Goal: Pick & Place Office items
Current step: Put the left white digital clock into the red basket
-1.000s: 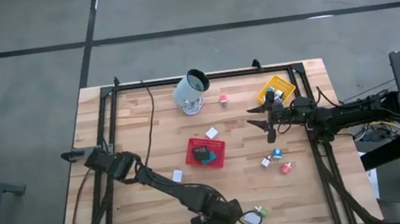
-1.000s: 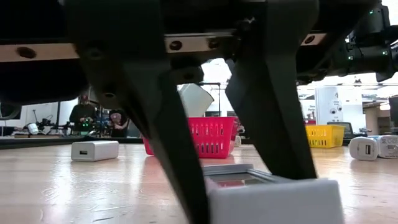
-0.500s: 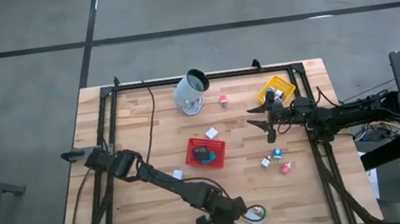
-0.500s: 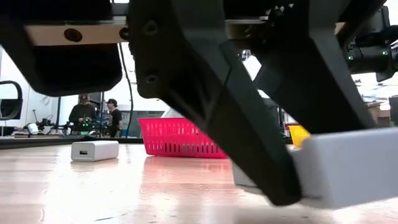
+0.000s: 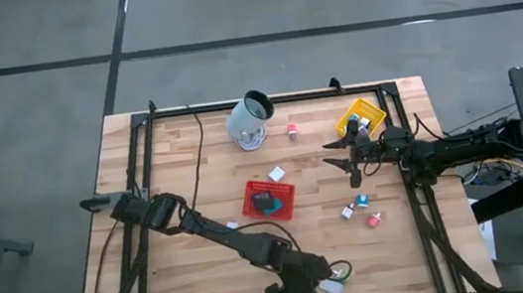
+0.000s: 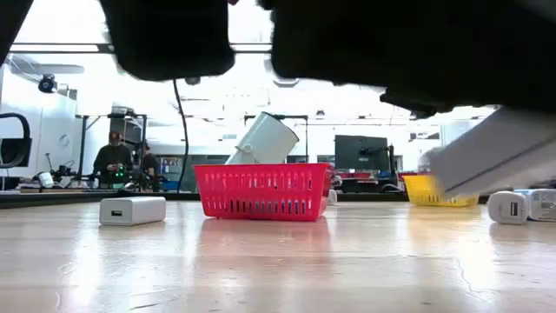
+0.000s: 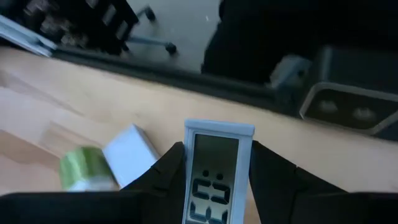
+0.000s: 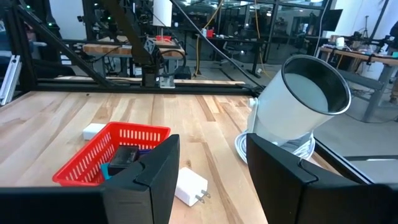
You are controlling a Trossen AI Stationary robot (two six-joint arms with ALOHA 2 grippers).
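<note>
White-framed, flat rectangular digital clock [image 7: 217,173] sits clamped in my left gripper [image 7: 214,180] at the table's near edge, its lower display cut off. My right gripper [image 8: 208,168] hangs empty, half-spread, near the yellow mesh tray [image 5: 362,116].

A red mesh tray [image 6: 262,190] stands mid-table with a tilted pale cup [image 6: 264,140] behind it. A white charger block [image 6: 132,209] lies left; a yellow tray [image 6: 432,189] right (dark arm parts fill the top).
</note>
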